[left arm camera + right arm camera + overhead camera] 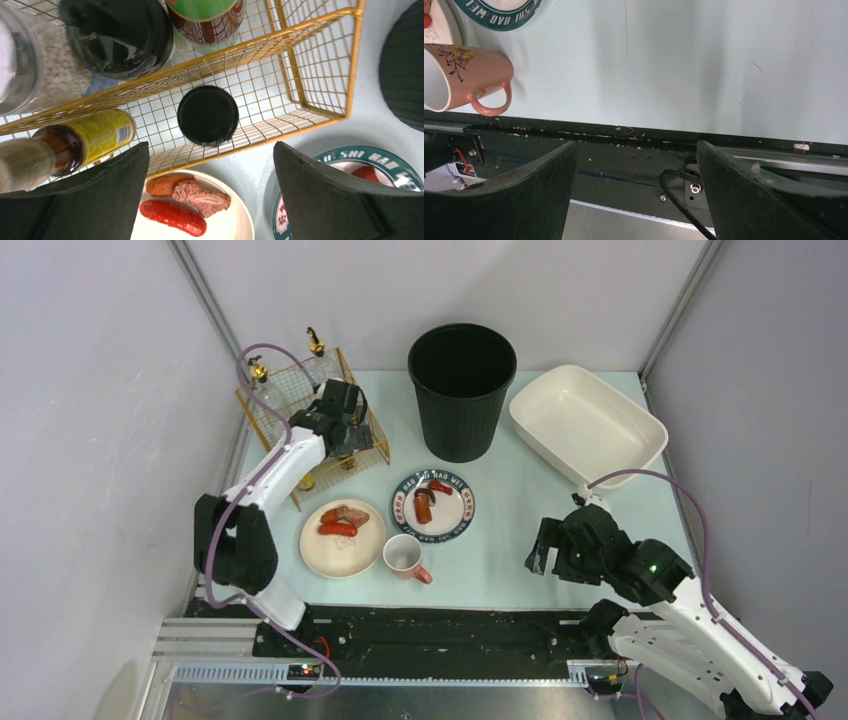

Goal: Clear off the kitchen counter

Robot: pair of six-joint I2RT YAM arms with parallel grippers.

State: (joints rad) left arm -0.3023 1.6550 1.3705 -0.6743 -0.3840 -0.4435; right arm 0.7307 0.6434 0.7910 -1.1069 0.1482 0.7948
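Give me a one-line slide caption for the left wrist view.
Open left claw over a wire basket of bottles, two sausage plates beside it on the counter.

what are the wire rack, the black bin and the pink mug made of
Wire rack: metal wire with a shiny gold finish, going by the thin open grid and thicker frame bars.
Black bin: probably plastic, with a matte black wall and faint vertical ribs.
Pink mug: likely glazed ceramic, pink and dotted outside with a flower print, smooth white inside.
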